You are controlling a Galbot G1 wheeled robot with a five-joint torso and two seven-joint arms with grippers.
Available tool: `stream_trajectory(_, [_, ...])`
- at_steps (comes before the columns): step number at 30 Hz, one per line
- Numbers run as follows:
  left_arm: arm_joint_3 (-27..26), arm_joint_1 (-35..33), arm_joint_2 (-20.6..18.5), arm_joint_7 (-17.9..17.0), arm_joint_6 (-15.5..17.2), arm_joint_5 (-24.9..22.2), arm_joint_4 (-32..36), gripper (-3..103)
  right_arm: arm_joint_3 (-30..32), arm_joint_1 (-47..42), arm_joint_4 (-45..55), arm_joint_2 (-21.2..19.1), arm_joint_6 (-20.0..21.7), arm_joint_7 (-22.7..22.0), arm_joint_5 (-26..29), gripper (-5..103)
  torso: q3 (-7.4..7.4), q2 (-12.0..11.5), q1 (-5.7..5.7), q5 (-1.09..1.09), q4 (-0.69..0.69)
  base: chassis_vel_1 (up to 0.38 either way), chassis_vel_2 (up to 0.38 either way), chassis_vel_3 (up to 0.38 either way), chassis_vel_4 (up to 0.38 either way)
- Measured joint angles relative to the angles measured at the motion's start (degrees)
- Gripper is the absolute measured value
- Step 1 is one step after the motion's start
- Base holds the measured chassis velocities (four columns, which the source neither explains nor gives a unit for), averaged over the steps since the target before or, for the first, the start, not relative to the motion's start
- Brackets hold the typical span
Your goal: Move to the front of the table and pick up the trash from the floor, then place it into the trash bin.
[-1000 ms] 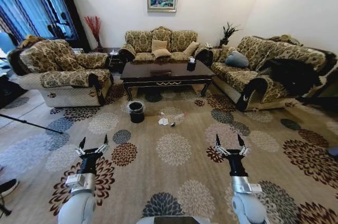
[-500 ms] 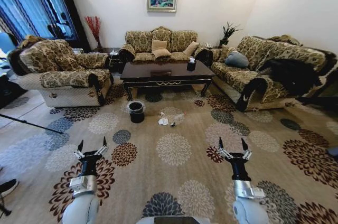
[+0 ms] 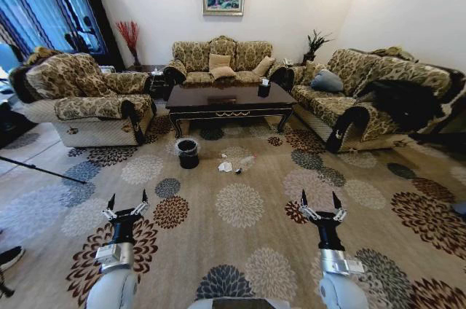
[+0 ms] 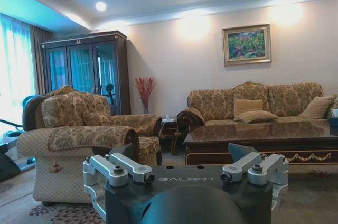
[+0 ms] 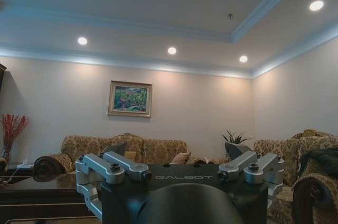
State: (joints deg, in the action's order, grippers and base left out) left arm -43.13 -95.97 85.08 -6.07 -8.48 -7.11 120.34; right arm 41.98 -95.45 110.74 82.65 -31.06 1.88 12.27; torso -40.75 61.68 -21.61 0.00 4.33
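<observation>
Ahead, floral carpet (image 3: 240, 207), table (image 3: 229, 99), trash bin (image 3: 188, 153); left hand (image 3: 126, 197), right hand (image 3: 318, 198) spread empty.

Both arms reach forward and low in the head view, held roughly parallel, wrists straight. The left gripper (image 3: 126, 197) points ahead with its two fingers spread wide apart. The right gripper (image 3: 318, 197) mirrors it, fingers likewise parted, nothing between them
</observation>
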Motion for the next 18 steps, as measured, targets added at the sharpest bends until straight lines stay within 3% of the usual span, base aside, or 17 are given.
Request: stream_trajectory(18, [0.1,-1.2,-0.1,1.9,-0.8,1.3,0.1,100,0.2,0.7,0.0,-0.1,-0.2,-0.1,-0.8,100,2.97,-5.3,2.37,0.00,0.00,0.000,0.000,0.000,0.000])
